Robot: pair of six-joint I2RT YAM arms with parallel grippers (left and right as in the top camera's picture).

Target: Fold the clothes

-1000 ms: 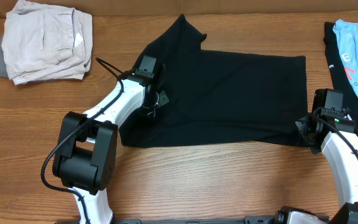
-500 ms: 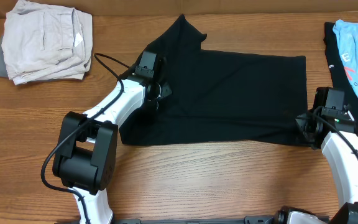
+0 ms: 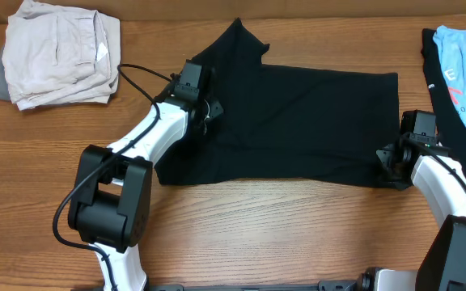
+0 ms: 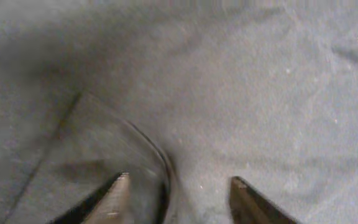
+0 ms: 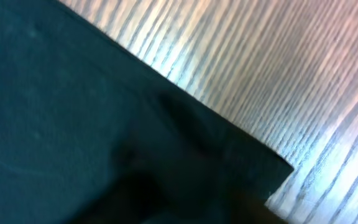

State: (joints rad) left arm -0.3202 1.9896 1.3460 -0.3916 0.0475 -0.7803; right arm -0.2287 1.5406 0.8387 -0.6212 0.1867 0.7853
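Note:
The clothes are a black T-shirt [image 3: 298,121] lying flat on the wooden table [image 3: 281,234], one sleeve pointing to the far edge. My left gripper [image 3: 210,109] rests low over its left part, near the sleeve. In the left wrist view the gripper [image 4: 180,186] is open, and its fingers [image 4: 120,196] stand apart with a raised fold of the cloth [image 4: 260,93] between them. My right gripper [image 3: 385,159] sits at the shirt's near right corner. The right wrist view shows only dark cloth [image 5: 73,124] and wood [image 5: 260,62], with the fingers lost in the dark.
A folded beige garment [image 3: 59,52] lies at the far left. At the far right a light-blue shirt with red print [image 3: 463,73] lies over a dark garment [image 3: 434,65]. The left arm's black cable [image 3: 144,77] loops above the table.
The left gripper's jaws have come apart and the gripper has shifted slightly toward the far edge. The right gripper has moved a little left and farther onto the shirt's corner.

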